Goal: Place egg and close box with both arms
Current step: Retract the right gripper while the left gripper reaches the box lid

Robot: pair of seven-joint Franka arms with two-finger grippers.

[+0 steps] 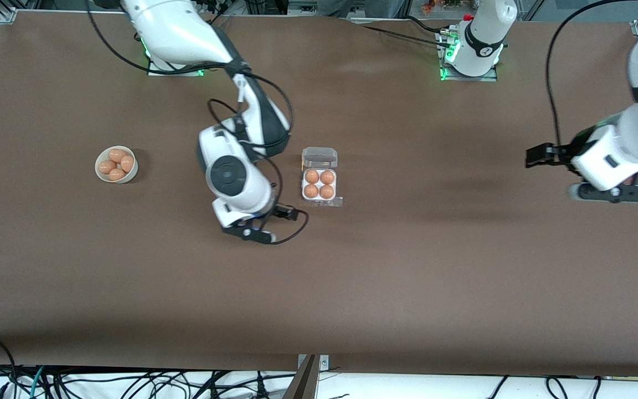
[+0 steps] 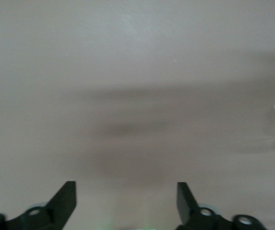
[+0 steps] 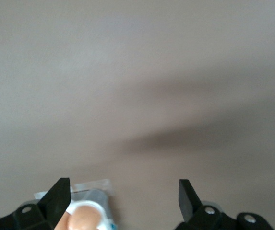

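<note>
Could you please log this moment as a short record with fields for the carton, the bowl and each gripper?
box: egg carton mid-table, all four cells filled with brown eggs, clear lid open and lying back
bowl: white bowl toward the right arm's end, holding four brown eggs
right gripper: open, empty, over the table beside the box
left gripper: open, empty, over bare table at the left arm's end
remaining step: lid not yet closed

Even overhead light; soft blurred shadows on the table [image 1: 407, 266]; wrist views hazy.
</note>
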